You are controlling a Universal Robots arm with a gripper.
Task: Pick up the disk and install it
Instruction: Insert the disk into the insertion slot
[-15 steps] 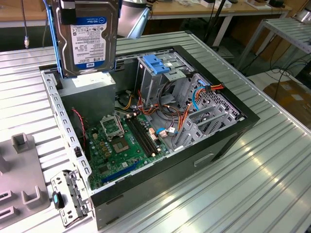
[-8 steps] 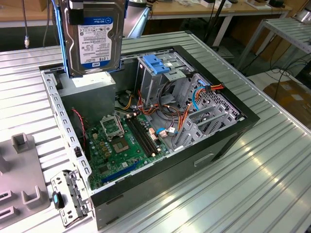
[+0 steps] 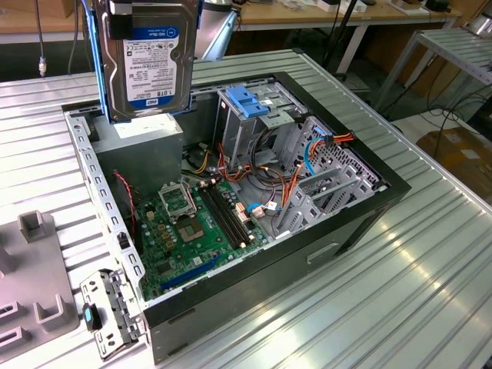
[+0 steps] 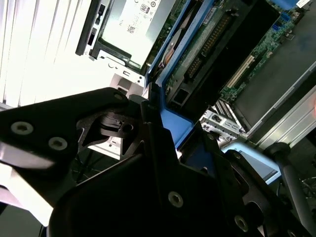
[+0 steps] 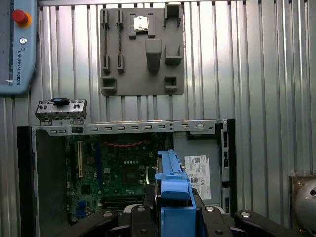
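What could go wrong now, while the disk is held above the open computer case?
1. The claw holds the disk upright above the open case, near the grey power-supply box. If the grip slips, the disk may fall onto the box or the motherboard.
2. Loose orange and red cables lie beside the metal cage with the blue top. They might catch the disk if it comes down there.
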